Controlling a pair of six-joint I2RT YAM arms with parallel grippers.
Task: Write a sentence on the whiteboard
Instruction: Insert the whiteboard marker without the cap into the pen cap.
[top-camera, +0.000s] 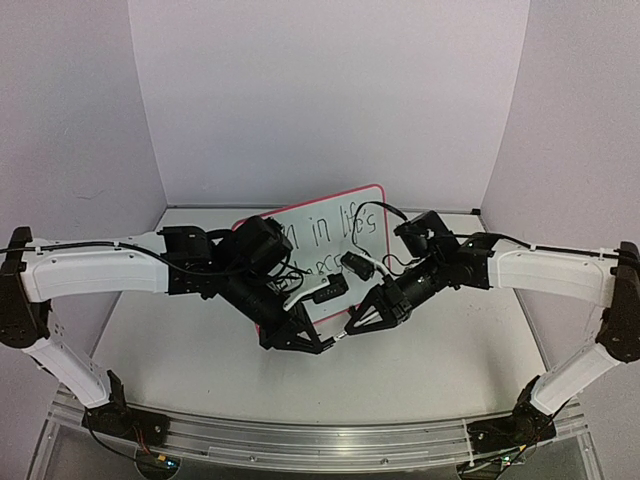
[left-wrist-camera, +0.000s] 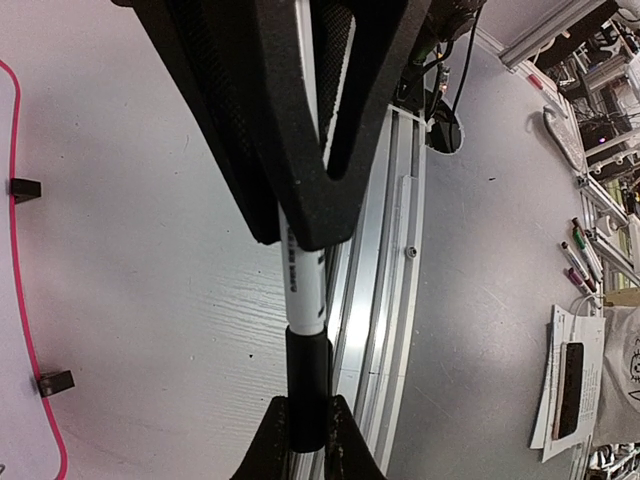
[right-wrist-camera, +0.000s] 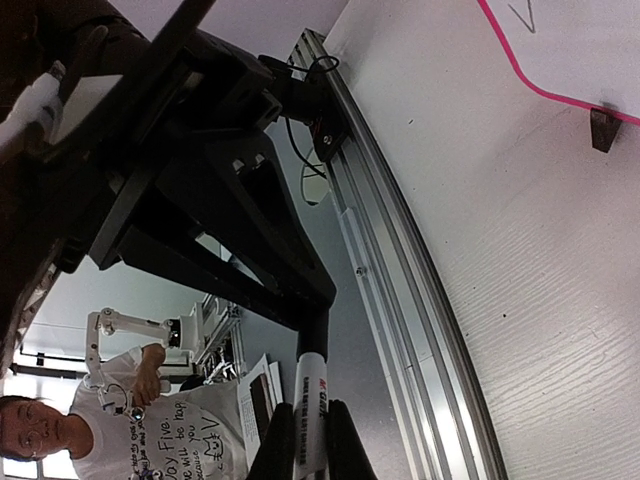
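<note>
The whiteboard (top-camera: 340, 225), white with a pink-red frame, stands tilted at the back middle with handwriting on it. Its frame edge (left-wrist-camera: 14, 200) and a black clip foot (left-wrist-camera: 25, 188) show in the left wrist view, and a corner (right-wrist-camera: 580, 40) with a foot (right-wrist-camera: 603, 128) shows in the right wrist view. In front of it the two grippers meet tip to tip over the table. My left gripper (top-camera: 328, 345) (left-wrist-camera: 307, 430) is shut on the black cap (left-wrist-camera: 306, 380) of a marker. My right gripper (top-camera: 352, 328) (right-wrist-camera: 310, 455) is shut on the marker's white barrel (right-wrist-camera: 312, 400) (left-wrist-camera: 300, 270).
An aluminium rail (left-wrist-camera: 385, 250) (right-wrist-camera: 400, 250) runs along the table's near edge, well in front of the joined grippers. Beyond the edge are papers (left-wrist-camera: 575, 380) and a person in a white shirt (right-wrist-camera: 60, 430). Pale walls enclose the table on three sides.
</note>
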